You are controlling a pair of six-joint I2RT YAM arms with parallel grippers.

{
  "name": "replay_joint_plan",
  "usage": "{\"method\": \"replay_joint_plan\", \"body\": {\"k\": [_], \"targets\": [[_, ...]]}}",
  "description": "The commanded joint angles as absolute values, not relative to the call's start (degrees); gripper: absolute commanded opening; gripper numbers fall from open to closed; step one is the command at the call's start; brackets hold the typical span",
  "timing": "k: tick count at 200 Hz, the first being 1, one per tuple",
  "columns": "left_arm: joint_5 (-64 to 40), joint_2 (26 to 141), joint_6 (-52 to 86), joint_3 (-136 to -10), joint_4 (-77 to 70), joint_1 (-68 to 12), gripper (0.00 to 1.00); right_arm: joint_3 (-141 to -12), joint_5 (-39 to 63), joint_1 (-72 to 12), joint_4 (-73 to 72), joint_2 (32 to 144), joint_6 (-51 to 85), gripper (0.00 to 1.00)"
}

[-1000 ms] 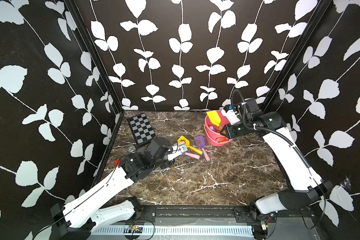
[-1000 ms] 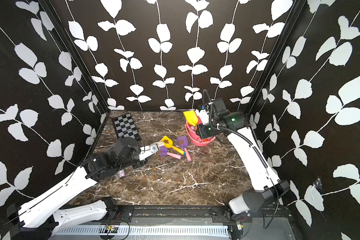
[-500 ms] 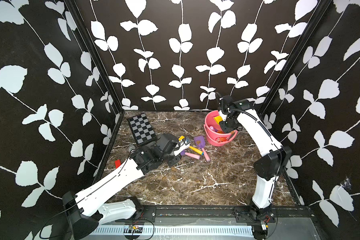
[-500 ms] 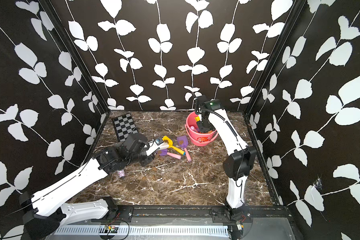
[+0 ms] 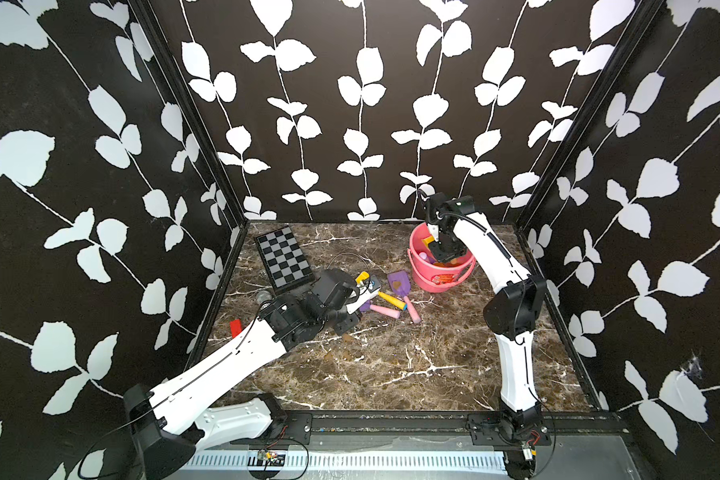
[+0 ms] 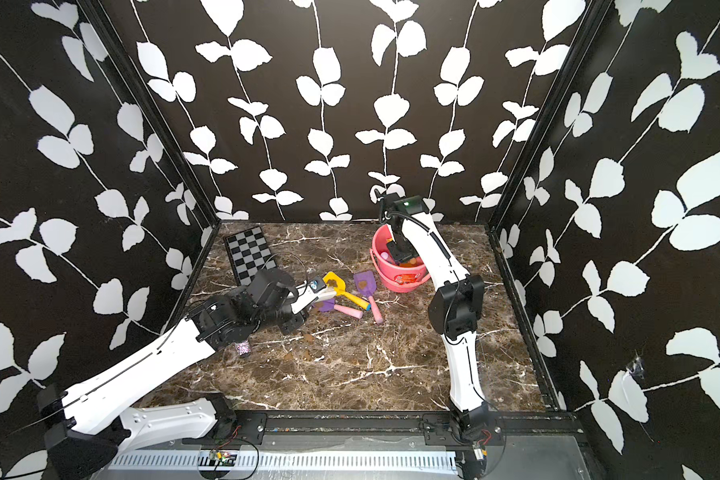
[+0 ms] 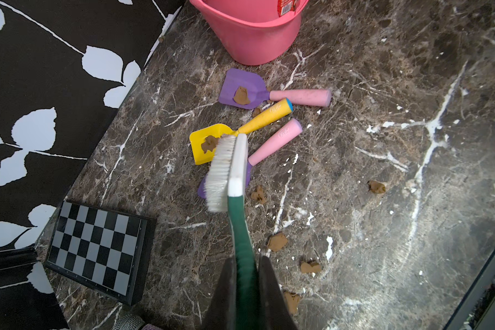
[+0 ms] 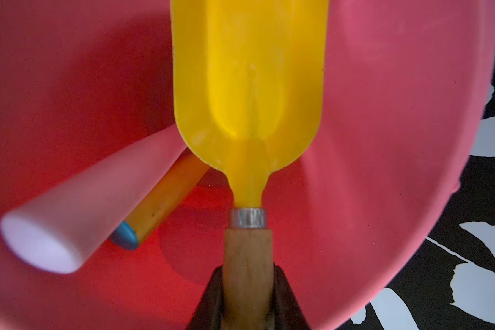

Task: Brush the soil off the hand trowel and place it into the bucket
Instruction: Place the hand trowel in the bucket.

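Yellow plastic hand trowel with a wooden handle sits clamped in the right fingers, its clean blade just past them inside the round pink plastic bucket. Lower it softly, then let go. Left fingers squeeze a green-handled white brush.

A pink handle and yellow handle crowd the bucket; near tabletop lies open.
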State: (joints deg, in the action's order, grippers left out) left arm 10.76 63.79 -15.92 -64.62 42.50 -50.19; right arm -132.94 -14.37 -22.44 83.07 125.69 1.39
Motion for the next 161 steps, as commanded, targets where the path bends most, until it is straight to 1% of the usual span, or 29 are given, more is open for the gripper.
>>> {"method": "replay_joint_plan", "body": {"k": [1, 44, 81, 101, 132, 161], "targets": [[11.2, 63.3, -16.0, -64.1, 41.3, -50.0, 0.0, -134.7, -14.9, -21.8, 84.8, 126.7, 0.8, 0.17], [11.9, 63.2, -16.2, -64.1, 41.5, -50.0, 0.0, -133.9, -13.4, -21.0, 83.2, 128.3, 0.5, 0.25], [12.5, 63.2, -16.2, -64.0, 41.6, -50.0, 0.0, -133.7, -12.4, -20.5, 82.8, 128.8, 0.1, 0.34], [13.6, 63.1, -16.0, -64.0, 41.4, -50.0, 0.0, -133.6, -12.5, -20.4, 82.7, 128.2, -0.1, 0.38], [15.2, 62.1, -14.6, -63.6, 40.0, -49.9, 0.0, -134.3, -13.5, -20.4, 81.5, 124.4, 0.1, 0.42], [13.3, 61.2, -11.4, -63.4, 40.2, -48.5, 0.0, -132.5, -11.0, -20.5, 76.1, 116.4, 1.5, 0.43]]}}
